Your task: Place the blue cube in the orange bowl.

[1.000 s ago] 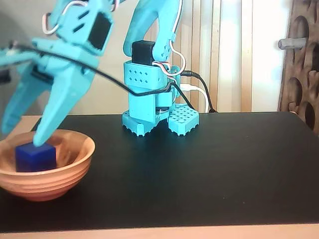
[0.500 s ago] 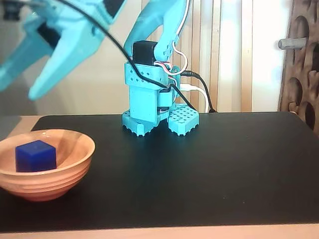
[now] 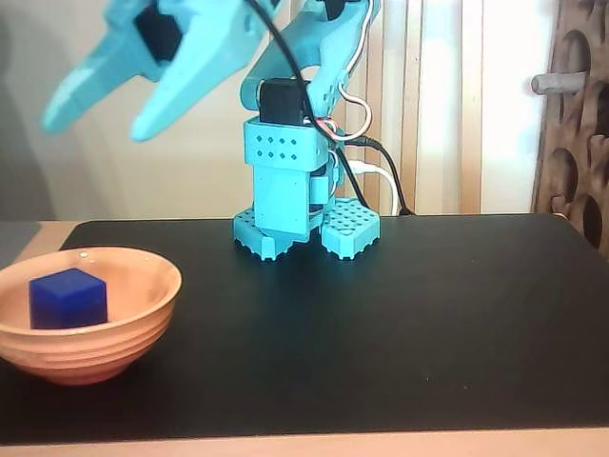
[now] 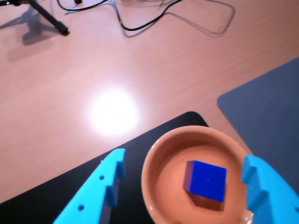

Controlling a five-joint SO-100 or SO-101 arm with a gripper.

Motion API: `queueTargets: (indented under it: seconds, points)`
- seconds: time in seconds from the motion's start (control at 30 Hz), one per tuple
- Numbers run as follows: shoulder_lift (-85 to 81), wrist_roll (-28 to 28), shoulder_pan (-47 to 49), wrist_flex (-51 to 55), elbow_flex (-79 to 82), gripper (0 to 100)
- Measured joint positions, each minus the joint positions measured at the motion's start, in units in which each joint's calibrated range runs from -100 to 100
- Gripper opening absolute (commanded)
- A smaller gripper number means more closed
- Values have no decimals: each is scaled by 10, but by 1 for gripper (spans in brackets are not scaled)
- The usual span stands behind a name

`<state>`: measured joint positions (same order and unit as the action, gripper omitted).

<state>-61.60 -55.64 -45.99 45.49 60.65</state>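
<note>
Blue cube: the blue cube (image 3: 67, 298) sits inside the orange bowl (image 3: 143, 314), resting on the bowl's floor; in the wrist view the cube (image 4: 206, 179) lies a little right of the bowl's centre, clear of the rim.
Orange bowl: in the fixed view it stands at the left front corner of the black mat (image 3: 400, 324), its left side cut off by the picture edge; in the wrist view its rim (image 4: 154, 158) lies near the mat's rounded corner.
Gripper: the gripper (image 3: 95, 119) hangs high above the bowl, well apart from it, fingers spread wide and empty; in the wrist view the two fingers (image 4: 100, 186) frame the bowl from either side.
Open room: the mat to the right of the bowl is bare up to the arm base (image 3: 300, 214) at the back edge.
Beyond the mat: pale wooden table (image 4: 117, 70) with black cables (image 4: 140, 23) at the top of the wrist view, and a grey-blue pad (image 4: 266, 121) to the right.
</note>
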Motion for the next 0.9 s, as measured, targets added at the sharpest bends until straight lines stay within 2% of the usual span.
queueTargets:
  seconds: [0.53, 0.9]
  points:
    - [-78, -1, 159, 138, 15, 28]
    - [-138, -1, 243, 147, 100, 28]
